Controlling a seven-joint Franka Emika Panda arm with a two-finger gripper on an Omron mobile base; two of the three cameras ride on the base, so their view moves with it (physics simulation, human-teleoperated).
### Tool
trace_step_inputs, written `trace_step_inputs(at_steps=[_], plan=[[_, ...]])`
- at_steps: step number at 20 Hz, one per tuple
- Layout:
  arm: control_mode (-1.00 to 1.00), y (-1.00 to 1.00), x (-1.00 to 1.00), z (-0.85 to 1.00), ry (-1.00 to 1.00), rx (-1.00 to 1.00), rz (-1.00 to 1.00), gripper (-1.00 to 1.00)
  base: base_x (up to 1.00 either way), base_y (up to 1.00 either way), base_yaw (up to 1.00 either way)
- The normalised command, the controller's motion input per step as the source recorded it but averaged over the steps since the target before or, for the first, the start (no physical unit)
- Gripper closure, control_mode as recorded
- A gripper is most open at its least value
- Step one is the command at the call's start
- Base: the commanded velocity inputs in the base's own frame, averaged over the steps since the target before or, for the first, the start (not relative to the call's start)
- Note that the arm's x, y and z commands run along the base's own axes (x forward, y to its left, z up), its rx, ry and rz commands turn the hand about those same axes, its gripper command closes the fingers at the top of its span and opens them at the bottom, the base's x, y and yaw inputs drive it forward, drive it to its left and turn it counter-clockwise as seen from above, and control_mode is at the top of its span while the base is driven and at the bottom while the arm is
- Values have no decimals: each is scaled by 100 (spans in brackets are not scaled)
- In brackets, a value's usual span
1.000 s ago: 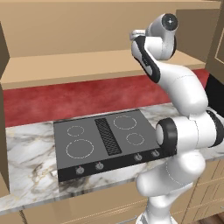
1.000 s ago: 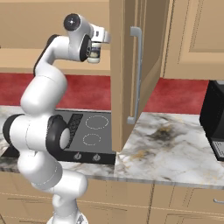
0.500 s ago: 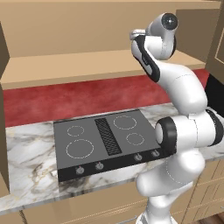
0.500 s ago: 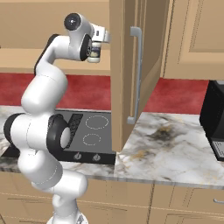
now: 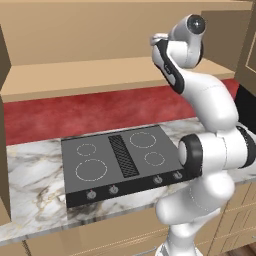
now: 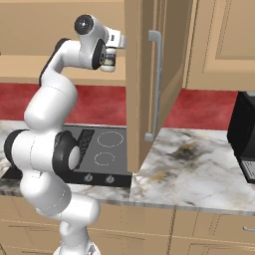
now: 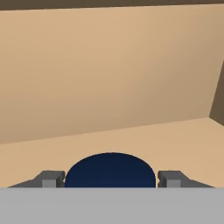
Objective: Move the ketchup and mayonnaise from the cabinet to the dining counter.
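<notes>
Slippage is the main risk here, judged from how the tool (image 7: 111, 181) sits: its two grey fingertips (image 7: 51, 179) are pressed against opposite sides of the mayonnaise (image 7: 110, 170), and the grip appears to be taken high, close to the dark blue lid. If the jar is lifted or swung out quickly, it could be tilted between the pads and dropped onto the shelf or onto the black cooktop (image 5: 120, 160) below. A second hazard is seen in the right base view: the open cabinet door (image 6: 144, 84), with its long silver bar handle (image 6: 155, 84), hangs just beside the tool, so a wide swing outward could bring the jar or the wrist against the door edge. A knock there could loosen the hold.

The mayonnaise (image 6: 108, 61) is seen as a small white jar, upright, pinched in the tool at the level of the cabinet (image 5: 100, 75) shelf; whether its base is touching the shelf cannot be told. From the hand view only the round dark blue lid is shown, centred between the fingertips, with bare tan shelf and back wall beyond it. The marble counter (image 6: 194, 164) beside the cooktop lies well below.
</notes>
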Motion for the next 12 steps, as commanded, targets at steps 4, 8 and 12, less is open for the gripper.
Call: trace_step_inputs(at_steps=[4,8,12], plan=[[-100,0,-47,-2,0,0,0,100,0,0,0],[-100,5,-69,0,-7,0,0,100,0,0,0],[-100,19,-81,-2,-14,0,-1,100,0,0,0]])
